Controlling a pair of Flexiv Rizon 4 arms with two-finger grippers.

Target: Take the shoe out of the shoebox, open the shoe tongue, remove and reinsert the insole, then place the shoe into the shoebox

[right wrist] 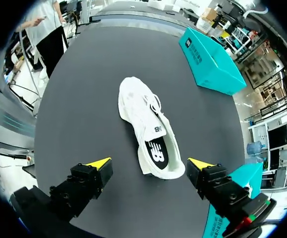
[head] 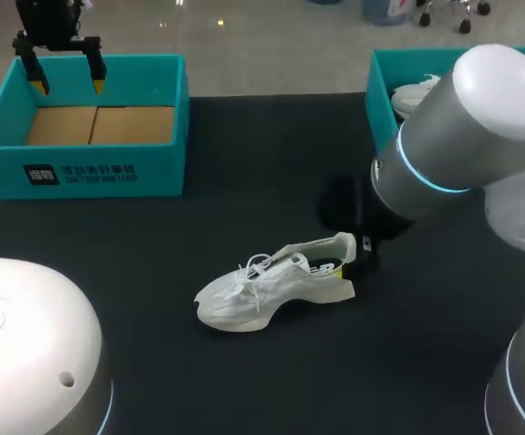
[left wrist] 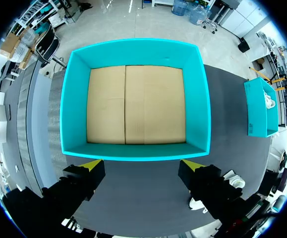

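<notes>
White laced shoe [head: 276, 288] lies upright, black insole showing.

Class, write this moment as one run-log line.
shoe: lying on table | left shoebox: empty | left gripper: open, above left shoebox | right gripper: open, at shoe heel

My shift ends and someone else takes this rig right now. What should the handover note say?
Left claw: open, empty, above the teal shoebox, which holds no shoe.
Right claw: open, at the heel of the white shoe, not gripping.
Shoe stands on the table, outside the box, insole inside it.
Done: shoe taken out. Tongue and insole steps: cannot tell.
Left: at least putting the shoe back into the shoebox.
</notes>
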